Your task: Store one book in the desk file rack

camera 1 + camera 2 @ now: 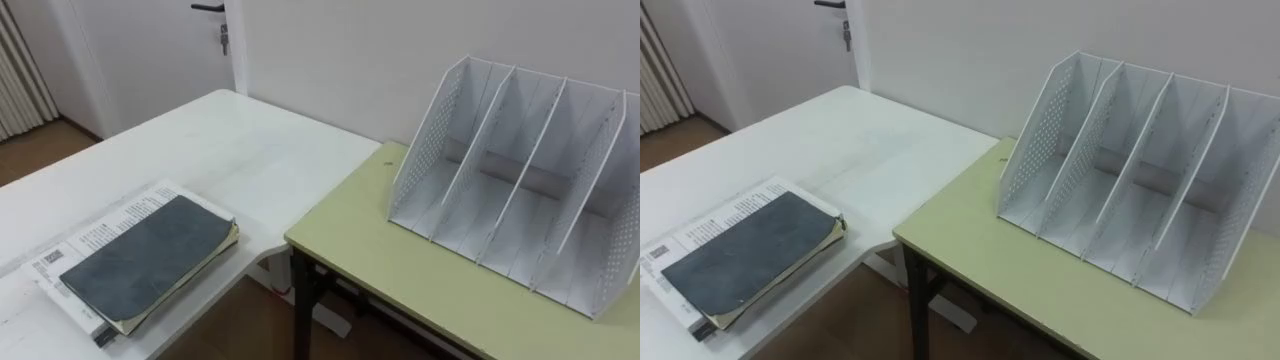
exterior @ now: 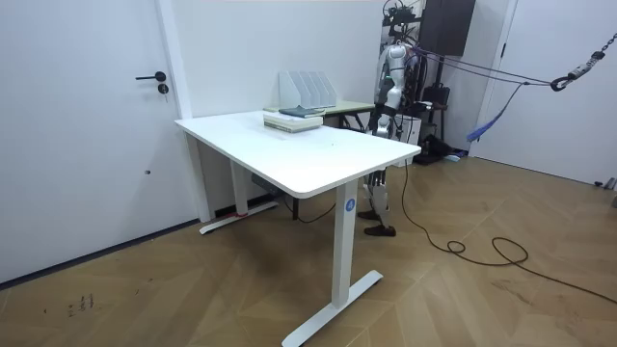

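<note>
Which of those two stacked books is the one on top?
The dark grey book lies on top. The other, a white book with printed text, lies beneath it and shows along its edges, on the white table.

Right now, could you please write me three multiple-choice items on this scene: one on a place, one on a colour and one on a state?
1. Where does the file rack stand?
A. on the floor
B. on the green table
C. on a wall shelf

2. What colour is the top book on its cover?
A. red
B. dark grey
C. bright yellow

3. What state are the rack's compartments in?
A. all empty
B. one holds a book
C. stuffed with papers

Answers:
1 B: the rack's base rests on the green tabletop.
2 B: the cover facing up is dark grey, with pale page edges below it.
3 A: only bare white floor shows between the dividers.
</note>
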You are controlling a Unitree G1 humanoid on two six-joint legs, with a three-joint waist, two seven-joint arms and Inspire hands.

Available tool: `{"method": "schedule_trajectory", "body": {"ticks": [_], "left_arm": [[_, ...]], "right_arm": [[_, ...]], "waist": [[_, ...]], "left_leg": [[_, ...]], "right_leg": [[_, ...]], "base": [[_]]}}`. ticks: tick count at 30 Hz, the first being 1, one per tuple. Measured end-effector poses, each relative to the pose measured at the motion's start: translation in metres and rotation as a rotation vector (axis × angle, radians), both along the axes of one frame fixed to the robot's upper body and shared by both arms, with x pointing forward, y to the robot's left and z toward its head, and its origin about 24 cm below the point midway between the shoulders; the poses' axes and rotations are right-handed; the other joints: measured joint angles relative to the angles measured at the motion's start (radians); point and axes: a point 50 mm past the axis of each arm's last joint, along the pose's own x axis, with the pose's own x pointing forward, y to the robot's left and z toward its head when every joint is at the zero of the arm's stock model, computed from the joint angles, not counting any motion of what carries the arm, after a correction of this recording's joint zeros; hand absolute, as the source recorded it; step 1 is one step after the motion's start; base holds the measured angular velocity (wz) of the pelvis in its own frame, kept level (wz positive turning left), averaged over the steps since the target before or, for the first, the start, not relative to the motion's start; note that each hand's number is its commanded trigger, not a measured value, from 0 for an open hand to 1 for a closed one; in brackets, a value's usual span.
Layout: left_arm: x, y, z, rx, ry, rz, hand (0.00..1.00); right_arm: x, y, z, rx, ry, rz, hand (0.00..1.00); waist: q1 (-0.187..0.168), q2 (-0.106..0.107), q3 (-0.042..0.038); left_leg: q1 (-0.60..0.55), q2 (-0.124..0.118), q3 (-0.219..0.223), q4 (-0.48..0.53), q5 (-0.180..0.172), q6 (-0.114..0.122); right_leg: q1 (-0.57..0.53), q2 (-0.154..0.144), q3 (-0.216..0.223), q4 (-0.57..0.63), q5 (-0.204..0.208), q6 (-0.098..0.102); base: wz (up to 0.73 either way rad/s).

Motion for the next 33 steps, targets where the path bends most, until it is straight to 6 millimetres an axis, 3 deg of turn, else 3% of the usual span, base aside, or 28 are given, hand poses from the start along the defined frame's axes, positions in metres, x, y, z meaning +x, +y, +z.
{"method": "schedule_trajectory", "body": {"ticks": [16, 22, 33], "left_arm": [[0.002, 0.002, 0.000, 0.028, -0.011, -0.008, 0.00], [0.009, 0.004, 0.001, 0.042, -0.047, -0.026, 0.00], [0.041, 0.002, 0.005, 0.078, -0.127, -0.315, 0.00]], "right_arm": [[0.001, -0.001, 0.000, 0.016, 0.005, 0.009, 0.00], [0.005, -0.001, 0.000, 0.009, -0.007, 0.014, 0.00], [0.016, 0.000, -0.001, 0.030, -0.037, 0.109, 0.00]], "waist": [[0.002, 0.000, 0.0001], [0.001, -0.008, 0.0056], [-0.004, -0.014, 0.0081]], "left_leg": [[0.001, -0.001, 0.000, -0.003, 0.000, 0.001], [-0.001, -0.001, -0.008, -0.002, 0.000, 0.001], [-0.003, 0.001, -0.008, -0.015, 0.000, 0.001]], "right_leg": [[0.003, 0.002, 0.002, -0.014, 0.001, 0.001], [0.003, 0.001, 0.002, -0.015, 0.001, 0.002], [-0.001, 0.004, -0.002, -0.018, 0.001, 0.001]], "base": [[0.00], [0.00], [0.00]]}}
